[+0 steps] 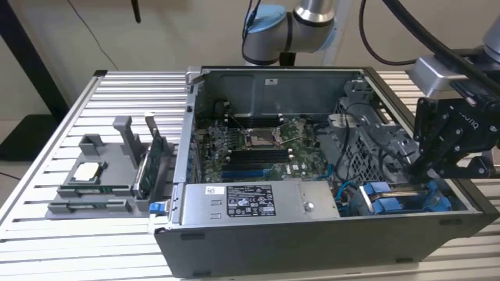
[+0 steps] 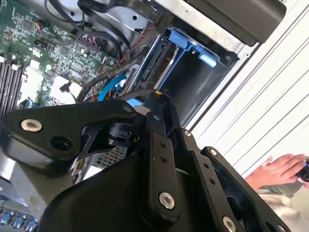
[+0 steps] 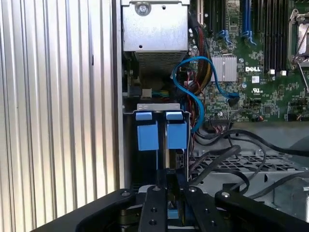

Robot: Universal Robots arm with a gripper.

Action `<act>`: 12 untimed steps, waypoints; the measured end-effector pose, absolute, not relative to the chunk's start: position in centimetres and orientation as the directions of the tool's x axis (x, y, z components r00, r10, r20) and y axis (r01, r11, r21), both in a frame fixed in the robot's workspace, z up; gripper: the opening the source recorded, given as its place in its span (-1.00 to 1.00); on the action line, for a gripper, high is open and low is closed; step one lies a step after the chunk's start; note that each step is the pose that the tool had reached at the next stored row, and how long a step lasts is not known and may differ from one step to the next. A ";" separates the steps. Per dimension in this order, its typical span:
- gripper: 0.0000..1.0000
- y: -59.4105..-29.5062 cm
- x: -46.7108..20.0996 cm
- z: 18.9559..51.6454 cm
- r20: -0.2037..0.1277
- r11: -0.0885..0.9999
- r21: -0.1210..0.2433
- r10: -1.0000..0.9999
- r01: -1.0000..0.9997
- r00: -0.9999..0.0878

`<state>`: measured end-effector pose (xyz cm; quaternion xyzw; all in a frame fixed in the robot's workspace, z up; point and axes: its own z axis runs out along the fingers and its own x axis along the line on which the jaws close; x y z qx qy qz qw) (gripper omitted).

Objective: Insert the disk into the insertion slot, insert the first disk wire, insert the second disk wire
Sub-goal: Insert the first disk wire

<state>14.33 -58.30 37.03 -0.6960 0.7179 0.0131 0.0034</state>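
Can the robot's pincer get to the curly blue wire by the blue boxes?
Probably yes: the pincer is at the drive bay, and the blue wire loops in the open right beside it, uncovered.

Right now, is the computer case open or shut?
Open: the computer case has no side panel on, so the motherboard and blue drive frames lie exposed, with the gripper reaching inside.

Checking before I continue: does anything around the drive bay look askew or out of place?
The two blue carrier tabs sit level in the bay, nothing askew. One oddity: a person's hand shows beyond the case's corner, near the slatted table, in the second wrist view.
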 end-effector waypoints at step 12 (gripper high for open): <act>-0.62 -58.4 15.5 36.3 -0.023 0.031 0.015 -0.999 -0.999 -0.031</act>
